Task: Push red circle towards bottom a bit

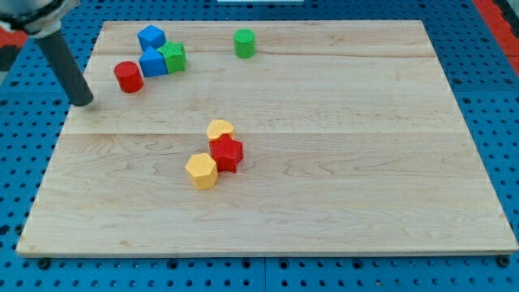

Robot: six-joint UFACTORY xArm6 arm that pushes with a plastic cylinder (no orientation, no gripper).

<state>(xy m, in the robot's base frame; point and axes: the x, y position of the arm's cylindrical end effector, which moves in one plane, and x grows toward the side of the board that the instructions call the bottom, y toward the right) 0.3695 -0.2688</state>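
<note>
The red circle is a short red cylinder at the board's upper left. My tip rests on the board to the left of it and slightly below, a short gap apart, not touching. The dark rod rises from the tip toward the view's top left. Right beside the red circle stand a blue block and a green block; the blue one almost touches it.
Another blue block sits above that cluster. A green cylinder stands at top centre. Mid-board, a yellow heart-like block, a red star and a yellow hexagon huddle together. The wooden board's left edge is near my tip.
</note>
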